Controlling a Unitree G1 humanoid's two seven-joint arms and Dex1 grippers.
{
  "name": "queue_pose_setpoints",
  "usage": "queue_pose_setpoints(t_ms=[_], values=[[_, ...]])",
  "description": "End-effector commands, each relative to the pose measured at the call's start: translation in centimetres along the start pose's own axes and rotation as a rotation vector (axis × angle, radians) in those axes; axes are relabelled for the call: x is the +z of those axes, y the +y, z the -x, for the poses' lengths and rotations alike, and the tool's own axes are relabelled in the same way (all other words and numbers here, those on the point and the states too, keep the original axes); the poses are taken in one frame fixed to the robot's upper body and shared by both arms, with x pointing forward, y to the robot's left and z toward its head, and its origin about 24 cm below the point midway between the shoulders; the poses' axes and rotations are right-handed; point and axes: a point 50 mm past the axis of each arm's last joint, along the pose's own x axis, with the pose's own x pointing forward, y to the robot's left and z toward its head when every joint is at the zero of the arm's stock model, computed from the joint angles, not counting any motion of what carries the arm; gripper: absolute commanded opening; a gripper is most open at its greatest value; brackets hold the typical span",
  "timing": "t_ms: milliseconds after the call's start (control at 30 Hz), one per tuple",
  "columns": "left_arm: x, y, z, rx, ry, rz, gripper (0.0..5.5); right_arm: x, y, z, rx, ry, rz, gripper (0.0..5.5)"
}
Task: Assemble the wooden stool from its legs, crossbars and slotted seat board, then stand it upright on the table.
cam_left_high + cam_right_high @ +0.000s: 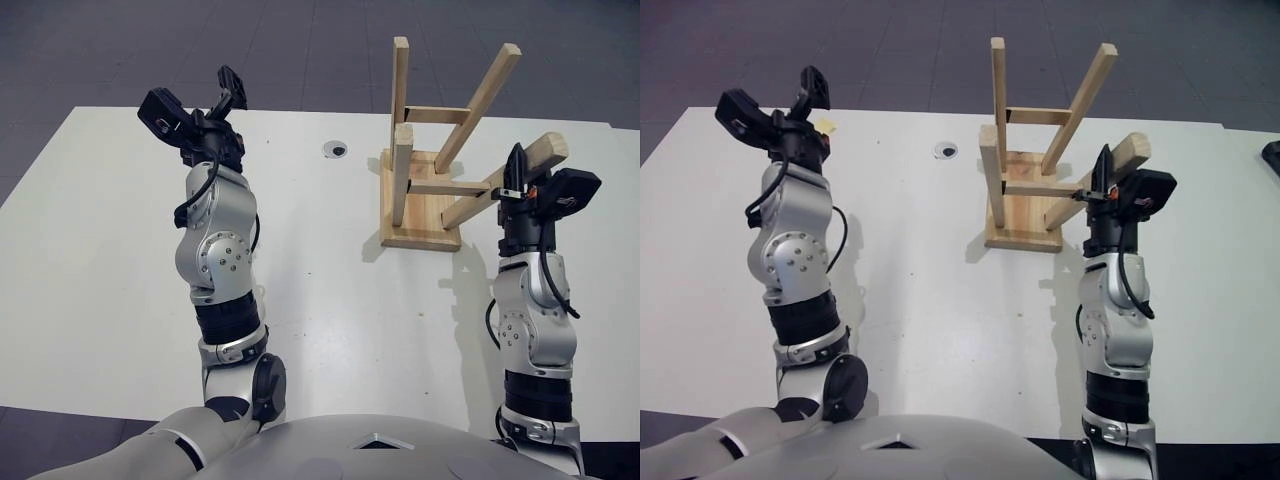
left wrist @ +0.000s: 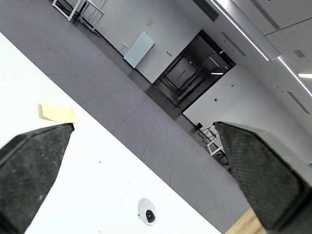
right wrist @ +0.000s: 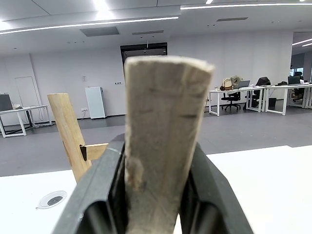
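Your right gripper (image 1: 516, 182) is clamped on the upper end of one leg (image 1: 541, 154) of the stool (image 1: 428, 170), and that single hold is the weak point. If you lift or turn from here, the whole weight hangs off one joint. I judge the leg could pull out of its slot, or the stool could swing round the pads and knock the crossbars (image 1: 437, 115) loose. Your left gripper (image 1: 195, 97) gives no support: its fingers are spread wide and hold nothing, raised near the table's far edge toward the far left corner, well apart from the stool. The stool also sits close to the far edge of the table (image 1: 100, 250), toward the far right corner and just to the right of the cable port (image 1: 336, 150), so a hard push away from you could slide it off. It stands upside down, with the seat board (image 1: 424, 226) flat on the table and the legs pointing up and splaying outward. The held leg's long axis climbs from the board and leans toward the table's right edge.
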Motion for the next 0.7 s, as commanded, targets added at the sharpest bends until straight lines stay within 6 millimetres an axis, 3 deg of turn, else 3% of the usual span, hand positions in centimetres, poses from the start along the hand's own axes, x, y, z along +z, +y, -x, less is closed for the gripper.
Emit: queue_pose_setpoints(t_ms=[33, 233, 300, 500, 567, 700], values=[[-0.7, -2.4, 0.0, -0.090, 0.061, 0.024, 5.40, -9.6, -2.4, 4.8, 0.029, 0.645, 0.349, 1.07], [-0.8, -2.9, -0.1, -0.111, 0.073, 0.020, 5.40, -10.9, -2.9, 5.4, -0.022, 0.754, 0.308, 1.09], [-0.9, -2.8, -0.1, -0.113, 0.079, 0.017, 5.40, -11.0, -3.0, 5.5, -0.030, 0.759, 0.289, 1.62], [-1.2, -2.9, -0.2, -0.123, 0.095, 0.010, 5.40, -10.6, -3.0, 4.1, -0.031, 0.701, 0.288, 2.49], [-1.3, -2.9, -0.3, -0.125, 0.099, 0.007, 5.40, -9.7, -3.0, 3.3, -0.038, 0.621, 0.262, 2.83], [-1.3, -2.6, -0.4, -0.123, 0.097, 0.001, 5.40, -4.8, -2.4, 0.9, 0.026, 0.314, 0.159, 3.33]])
